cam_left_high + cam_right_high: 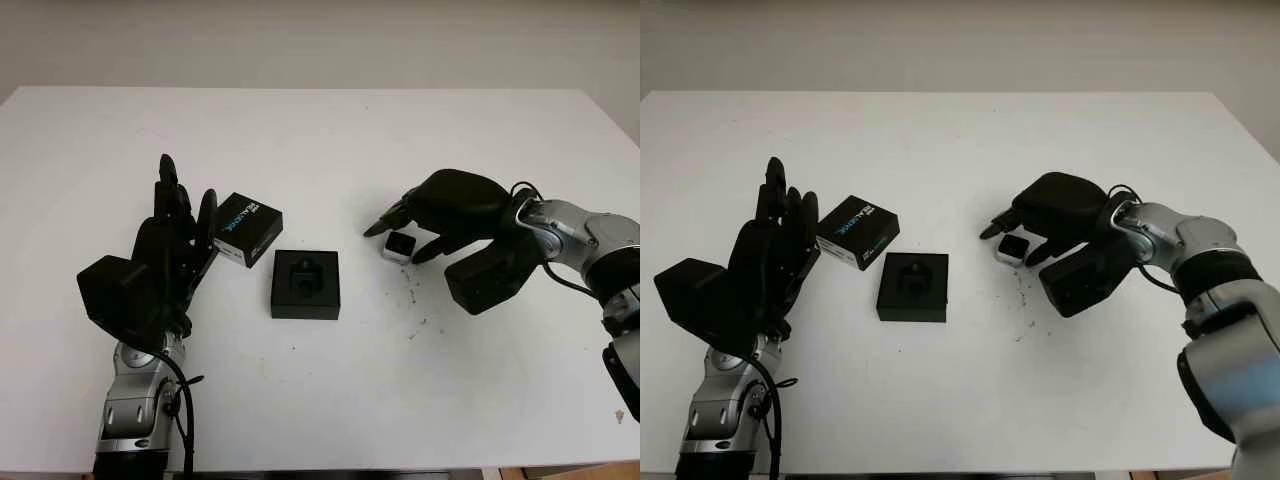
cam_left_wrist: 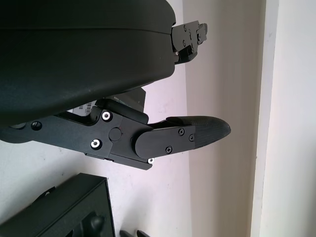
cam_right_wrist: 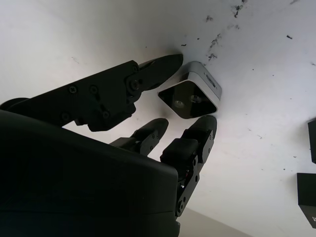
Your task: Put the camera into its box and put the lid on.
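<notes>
The small silver and black camera (image 1: 400,246) lies on the white table, right of centre. My right hand (image 1: 399,237) arches over it, thumb on one side and fingers (image 3: 200,136) on the other, closing on the camera (image 3: 190,94). The open black box (image 1: 306,284) with its moulded insert sits at the table's middle, empty. Just to its upper left lies the black lid (image 1: 247,228) with blue lettering. My left hand (image 1: 185,215) is open and stands right beside the lid's left edge, holding nothing.
Dark specks (image 1: 415,295) are scattered on the table (image 1: 330,140) below the camera. The table's far edge meets a pale wall. The box's corner (image 2: 64,212) and the lid (image 2: 132,101) appear past my left hand's fingers (image 2: 187,136).
</notes>
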`<action>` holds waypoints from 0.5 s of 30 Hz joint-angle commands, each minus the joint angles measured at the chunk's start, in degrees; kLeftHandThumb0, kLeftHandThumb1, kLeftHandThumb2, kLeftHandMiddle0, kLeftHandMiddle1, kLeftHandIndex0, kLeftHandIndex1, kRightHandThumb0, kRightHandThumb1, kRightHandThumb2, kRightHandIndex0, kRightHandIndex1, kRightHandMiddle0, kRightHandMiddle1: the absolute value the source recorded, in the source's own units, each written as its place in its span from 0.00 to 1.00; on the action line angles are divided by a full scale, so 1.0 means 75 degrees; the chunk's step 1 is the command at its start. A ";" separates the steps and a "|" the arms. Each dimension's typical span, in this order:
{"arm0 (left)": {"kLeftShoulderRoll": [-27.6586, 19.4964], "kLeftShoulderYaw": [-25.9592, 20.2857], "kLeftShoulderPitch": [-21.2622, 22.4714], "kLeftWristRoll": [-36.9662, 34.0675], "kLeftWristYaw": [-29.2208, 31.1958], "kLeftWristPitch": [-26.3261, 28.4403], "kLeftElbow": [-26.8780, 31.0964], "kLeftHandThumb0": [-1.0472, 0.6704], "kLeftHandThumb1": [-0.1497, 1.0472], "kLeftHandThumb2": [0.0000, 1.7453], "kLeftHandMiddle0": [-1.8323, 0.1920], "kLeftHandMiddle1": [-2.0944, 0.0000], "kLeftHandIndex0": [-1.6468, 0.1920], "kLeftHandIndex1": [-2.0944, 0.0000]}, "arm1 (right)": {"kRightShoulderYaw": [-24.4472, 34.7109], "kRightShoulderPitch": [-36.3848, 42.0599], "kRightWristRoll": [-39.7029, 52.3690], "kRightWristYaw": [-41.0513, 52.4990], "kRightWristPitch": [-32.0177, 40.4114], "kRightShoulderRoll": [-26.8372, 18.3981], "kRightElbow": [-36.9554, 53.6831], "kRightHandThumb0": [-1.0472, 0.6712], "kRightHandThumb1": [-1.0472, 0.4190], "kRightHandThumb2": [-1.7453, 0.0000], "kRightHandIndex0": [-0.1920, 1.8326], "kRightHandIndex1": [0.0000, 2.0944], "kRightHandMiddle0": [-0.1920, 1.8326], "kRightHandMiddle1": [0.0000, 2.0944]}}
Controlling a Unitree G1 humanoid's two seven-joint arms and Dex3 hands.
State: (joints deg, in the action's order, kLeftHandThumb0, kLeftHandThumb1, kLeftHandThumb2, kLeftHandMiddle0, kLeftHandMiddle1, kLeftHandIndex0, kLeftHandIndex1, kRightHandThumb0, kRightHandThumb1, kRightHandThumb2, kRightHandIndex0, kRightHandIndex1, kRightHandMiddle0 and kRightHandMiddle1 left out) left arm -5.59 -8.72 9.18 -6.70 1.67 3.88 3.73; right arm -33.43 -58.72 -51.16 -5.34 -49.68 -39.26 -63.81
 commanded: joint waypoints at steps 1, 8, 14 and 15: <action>-0.0030 0.0003 -0.0037 0.0005 0.0010 0.0013 0.0184 0.26 1.00 0.28 1.00 0.99 1.00 1.00 | -0.0049 -0.0176 -0.0047 -0.0088 0.0039 -0.0104 -0.0047 0.47 0.12 0.97 0.40 0.16 0.39 0.20; -0.0030 -0.0002 -0.0073 0.0006 0.0013 0.0026 0.0228 0.27 1.00 0.28 1.00 1.00 1.00 1.00 | -0.0013 -0.0165 0.0018 -0.0108 0.0020 -0.0107 -0.0158 0.49 0.12 0.97 0.36 0.28 0.31 0.40; -0.0037 -0.0019 -0.0086 -0.0056 0.0058 0.0037 0.0237 0.27 1.00 0.28 1.00 1.00 1.00 1.00 | -0.0047 -0.0151 -0.0038 -0.0381 0.0001 -0.0111 -0.0230 0.49 0.12 0.97 0.37 0.34 0.33 0.47; -0.0043 -0.0014 -0.0087 -0.0045 0.0060 0.0042 0.0238 0.27 1.00 0.28 1.00 1.00 1.00 1.00 | -0.0048 -0.0143 -0.0041 -0.0476 -0.0035 -0.0109 -0.0246 0.49 0.13 0.97 0.37 0.35 0.33 0.48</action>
State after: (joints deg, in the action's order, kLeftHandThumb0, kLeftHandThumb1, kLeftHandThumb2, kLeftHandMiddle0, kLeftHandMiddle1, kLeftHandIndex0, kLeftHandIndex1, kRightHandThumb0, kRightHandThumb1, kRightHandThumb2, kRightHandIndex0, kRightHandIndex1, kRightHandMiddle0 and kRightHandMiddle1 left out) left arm -5.64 -8.77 8.84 -6.91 1.92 4.05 4.32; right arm -33.54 -58.92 -51.23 -8.11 -49.61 -39.27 -65.40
